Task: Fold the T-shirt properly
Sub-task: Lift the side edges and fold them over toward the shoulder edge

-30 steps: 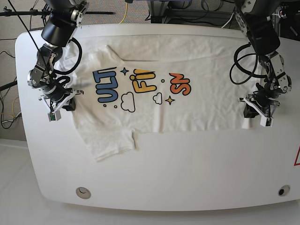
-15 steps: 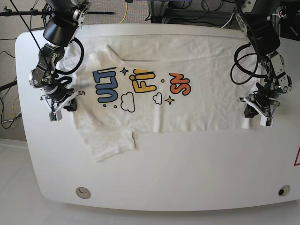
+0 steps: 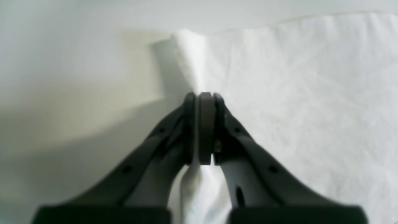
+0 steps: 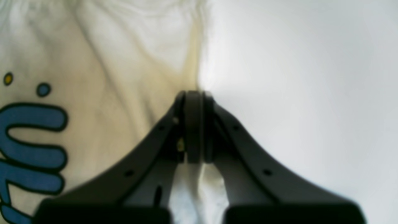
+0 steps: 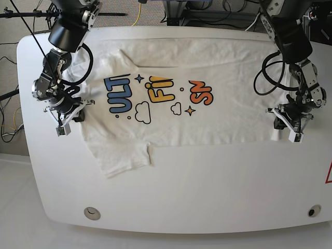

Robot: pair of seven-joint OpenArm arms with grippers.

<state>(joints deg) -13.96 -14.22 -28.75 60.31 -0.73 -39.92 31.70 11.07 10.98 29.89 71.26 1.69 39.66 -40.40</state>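
Flat across the white desk (image 5: 207, 181) lies the T-shirt (image 5: 223, 114), folded to a wide band, print upward with blue, yellow and orange letters, clouds and stars, one sleeve jutting toward the near edge at the view's left. Clamped on its left-hand edge in the base view: right gripper (image 5: 66, 117), jaws pressed together with cloth pinched between them, blue lettering close beside in the wrist view (image 4: 193, 93). Clamped likewise on the opposite edge: left gripper (image 5: 290, 122), jaws clenched on a raised peak of white fabric (image 3: 203, 95), cloth bunching out behind the fingers. Both arms reaching down from the far side, cables looping beside them. Shirt fabric lightly wrinkled between the two grips
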